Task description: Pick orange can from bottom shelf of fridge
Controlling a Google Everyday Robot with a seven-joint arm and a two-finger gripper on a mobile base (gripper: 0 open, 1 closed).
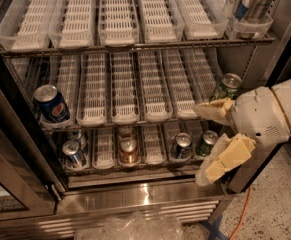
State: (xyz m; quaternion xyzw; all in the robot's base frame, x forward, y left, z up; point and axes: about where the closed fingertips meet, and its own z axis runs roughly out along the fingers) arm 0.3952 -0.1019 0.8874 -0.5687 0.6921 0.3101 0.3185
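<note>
The orange can point(128, 150) stands upright in a middle lane of the bottom shelf point(104, 149) of the fridge point(135, 196), with a second copper can point(126, 132) behind it. My gripper point(203, 141) is at the right, in front of the shelf's right end. Its two cream fingers are spread wide apart, one up point(214, 110) and one down point(224, 160). It is open, holds nothing, and is well right of the orange can.
A blue Pepsi can point(51, 105) sits on the middle rack at left. A green can point(226, 86) is at the middle rack's right. Silver-blue cans point(73, 153), a dark can point(181, 146) and a green can point(205, 143) share the bottom shelf. The open door frame point(15, 149) is at left.
</note>
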